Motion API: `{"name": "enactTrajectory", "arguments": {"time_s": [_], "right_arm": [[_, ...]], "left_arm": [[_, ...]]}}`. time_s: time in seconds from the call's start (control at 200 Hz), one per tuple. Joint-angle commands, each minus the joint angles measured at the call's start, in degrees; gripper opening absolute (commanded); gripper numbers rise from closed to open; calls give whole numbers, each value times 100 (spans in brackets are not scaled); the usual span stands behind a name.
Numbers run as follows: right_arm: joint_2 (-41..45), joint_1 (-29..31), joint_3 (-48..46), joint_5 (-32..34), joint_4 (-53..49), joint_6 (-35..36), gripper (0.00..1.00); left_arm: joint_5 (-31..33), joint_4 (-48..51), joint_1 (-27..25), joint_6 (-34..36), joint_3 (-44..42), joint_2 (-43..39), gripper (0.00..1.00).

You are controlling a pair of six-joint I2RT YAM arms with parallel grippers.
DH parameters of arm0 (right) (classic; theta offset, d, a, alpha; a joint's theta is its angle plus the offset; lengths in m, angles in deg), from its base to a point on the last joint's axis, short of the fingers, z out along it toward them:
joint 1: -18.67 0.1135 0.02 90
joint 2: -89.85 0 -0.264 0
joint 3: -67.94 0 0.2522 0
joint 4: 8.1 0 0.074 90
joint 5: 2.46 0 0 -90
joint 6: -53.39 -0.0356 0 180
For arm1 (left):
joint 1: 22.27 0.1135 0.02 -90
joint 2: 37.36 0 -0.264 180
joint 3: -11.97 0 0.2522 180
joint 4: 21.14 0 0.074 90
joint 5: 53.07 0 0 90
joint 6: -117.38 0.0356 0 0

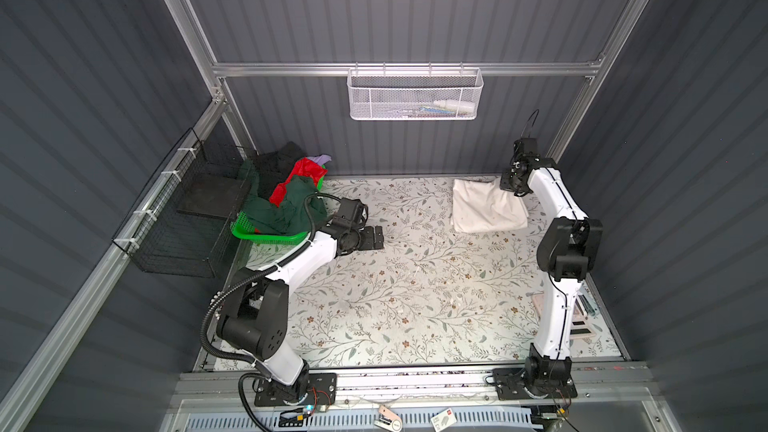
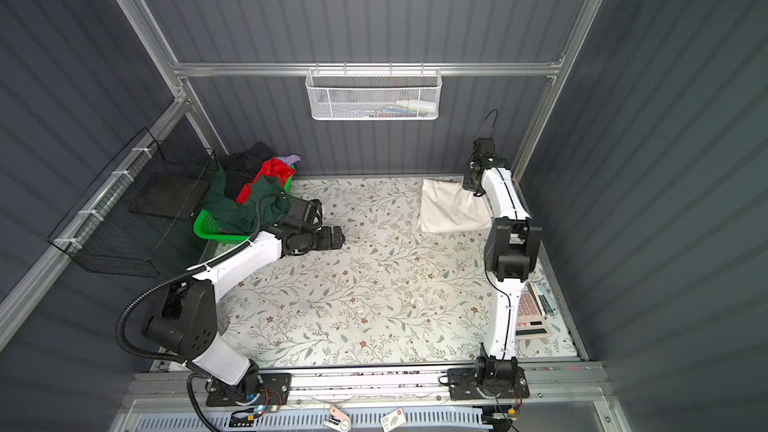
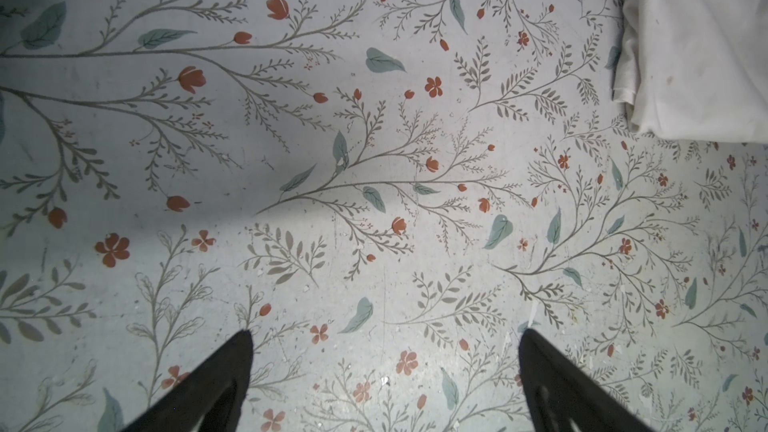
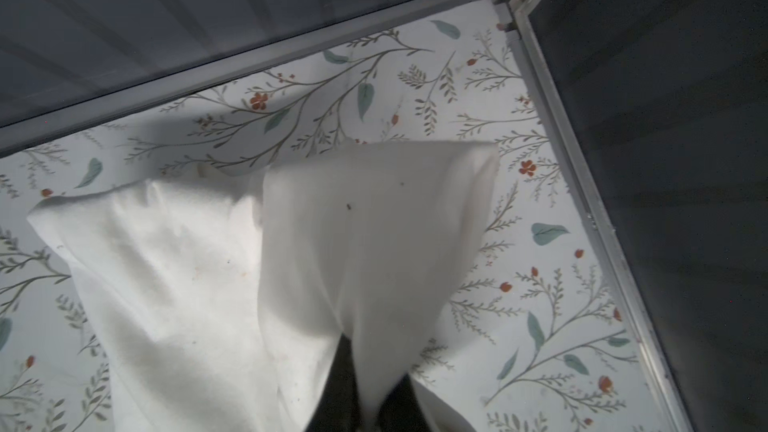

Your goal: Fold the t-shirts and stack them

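A folded cream-white t-shirt (image 1: 484, 211) (image 2: 449, 211) lies at the table's back right corner. My right gripper (image 1: 512, 187) (image 4: 372, 367) is shut on one corner flap of it, and that flap is lifted off the rest of the shirt (image 4: 174, 268). The other t-shirts are heaped in a green plastic basket (image 1: 266, 236) at the back left: dark green (image 1: 286, 209), red (image 1: 299, 176), black (image 1: 276, 160) and lavender (image 1: 321, 158). My left gripper (image 1: 376, 238) (image 3: 385, 333) stands open and empty over bare table just right of the basket. The white shirt's edge (image 3: 698, 43) shows in the left wrist view.
The floral table (image 1: 415, 292) is walled in by grey panels and aluminium rails. A white mesh basket (image 1: 415, 95) hangs on the back rail. A black wire basket (image 1: 178, 218) is fixed at the left. A calculator-like device (image 2: 532, 311) lies at the right edge.
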Motion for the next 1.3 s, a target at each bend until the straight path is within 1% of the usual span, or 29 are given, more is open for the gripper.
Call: {"name": "enactTrajectory", "arguments": {"time_s": [0.0,0.225,0.23,0.245,0.26,0.295,0.3,0.305,0.31,0.315,0.32,0.325,0.33,0.345,0.365,0.375,0.48,0.545,0.635,0.7,0.775,0.855,0.961,0.991,1.046,1.146,1.216,1.291], "right_arm": [[-90,-266,393,337,-224,285,0],[-494,-584,1025,433,-223,508,0],[-507,-591,1043,431,-231,508,1],[-526,-600,1107,429,-256,514,7],[-556,-613,1165,421,-277,515,17],[-568,-630,1248,412,-281,510,47],[-566,-632,1255,407,-278,504,49],[-561,-628,1263,405,-281,501,54],[-558,-631,1267,399,-278,500,57],[-548,-632,1265,392,-272,504,62],[-543,-633,1263,388,-270,506,62],[-540,-629,1263,382,-268,498,70],[-535,-631,1258,379,-267,494,76],[-504,-633,1247,352,-249,490,88],[-460,-626,1211,304,-228,472,97],[-428,-627,1186,272,-211,459,99],[40,-613,556,13,122,233,99],[442,-568,-116,-109,440,39,99],[1146,-404,-1210,-159,949,-274,99],[1871,-179,-2349,23,1622,-491,99],[2801,130,-3859,202,2871,-632,99],[3716,404,-5299,255,3945,-788,99],[4610,619,-6731,556,4880,-993,99],[4844,632,-7078,602,5112,-1040,99],[5197,641,-7675,690,5516,-1058,99],[5684,657,-8428,1087,5903,-1088,99],[5971,661,-8925,1343,6108,-1081,99],[6178,659,-9400,1481,6403,-913,99]], "left_arm": [[-49,224,-10,70,202,70,100],[-92,269,-12,20,366,193,100],[-92,271,-8,21,372,198,100],[-92,282,-7,22,397,203,100],[-92,289,-12,29,408,215,100],[-64,315,-12,37,436,222,100],[-56,317,-12,39,443,222,100],[-52,322,-12,44,446,222,100],[-42,324,-12,46,443,222,100],[-32,330,-12,47,446,222,100],[-23,333,-12,48,448,222,100],[-13,334,-12,48,448,217,100],[0,335,-12,49,444,211,100],[33,333,-12,49,437,206,100],[70,331,-8,40,420,184,100],[91,321,-11,40,411,179,100],[208,147,-12,22,200,-39,100],[337,49,-12,36,72,-183,100],[752,-57,-12,144,-107,-385,100],[1303,-175,-10,253,-285,-571,100],[2101,-345,-4,342,-560,-831,100],[2849,-642,11,470,-896,-1188,100],[3795,-1340,42,688,-1505,-1705,100],[4075,-1672,57,761,-1742,-1833,100],[4434,-2171,183,919,-2144,-2010,100],[4729,-3089,522,1193,-2788,-2156,100],[4617,-3627,813,1303,-3173,-2245,100],[4459,-4752,994,1794,-3773,-2204,100]]}}
